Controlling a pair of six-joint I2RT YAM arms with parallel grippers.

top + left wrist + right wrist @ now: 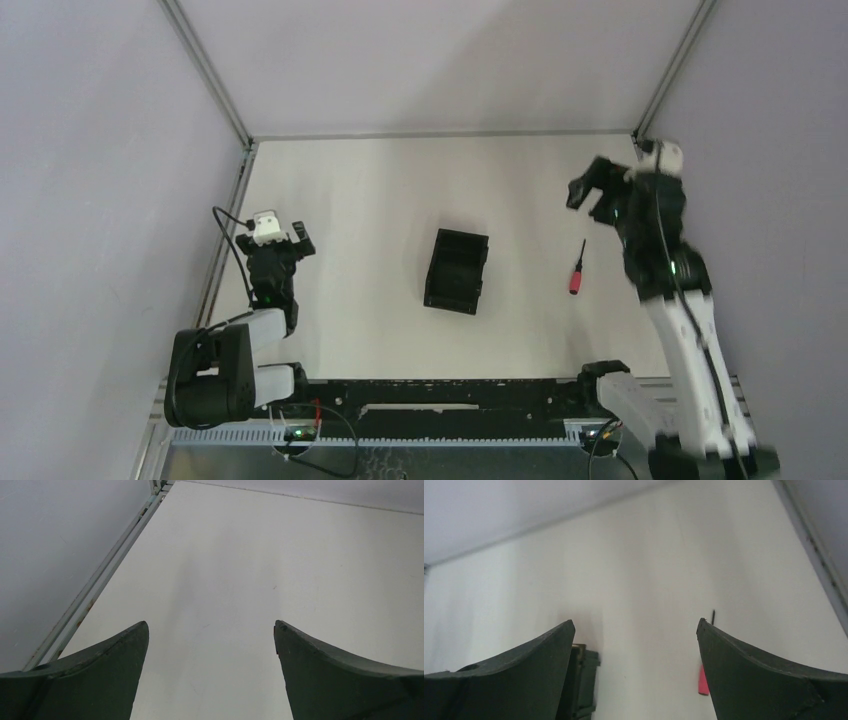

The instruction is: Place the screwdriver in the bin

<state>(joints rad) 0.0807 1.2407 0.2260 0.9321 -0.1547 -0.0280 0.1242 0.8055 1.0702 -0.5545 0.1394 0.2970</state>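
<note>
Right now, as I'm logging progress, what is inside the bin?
Nothing shows inside the bin; its black floor is dim, so tiny items could hide. The screwdriver lies on the table to its right, outside it.

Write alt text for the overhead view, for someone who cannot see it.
A red-handled screwdriver lies on a white table, right of a black bin. The right arm hangs near it, jaws open; the left arm sits far left, jaws open.

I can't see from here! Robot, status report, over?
Left gripper open, right gripper open, both empty. Screwdriver on table, right of bin, untouched. Nothing between them.
</note>
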